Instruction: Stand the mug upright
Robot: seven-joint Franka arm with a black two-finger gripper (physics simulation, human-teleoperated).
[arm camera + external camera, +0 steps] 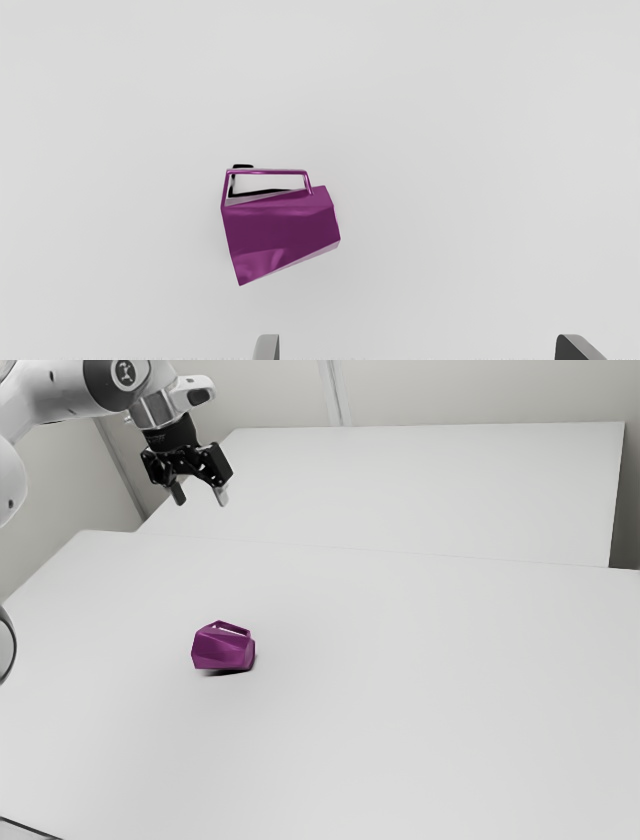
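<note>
- The purple mug [225, 650] lies on its side on the white bench [400, 710], in the exterior view's left half.
- Its body is faceted, and its wider end faces the exterior view's left.
- The angular handle [265, 172] stands out from the body; in the wrist view it is on the side away from the fingertips.
- Dark shadow shows under the body and through the handle's opening.
- The end effector [200, 498] hangs above the bench, well apart from the mug, its two fingers spread wide with nothing between them.
- The white arm [65, 390] comes in from the exterior view's upper left, with the black end effector pointing downward.
- Beyond the bench is another flat white surface [420, 490], with pale walls [480, 390] behind it.
</note>
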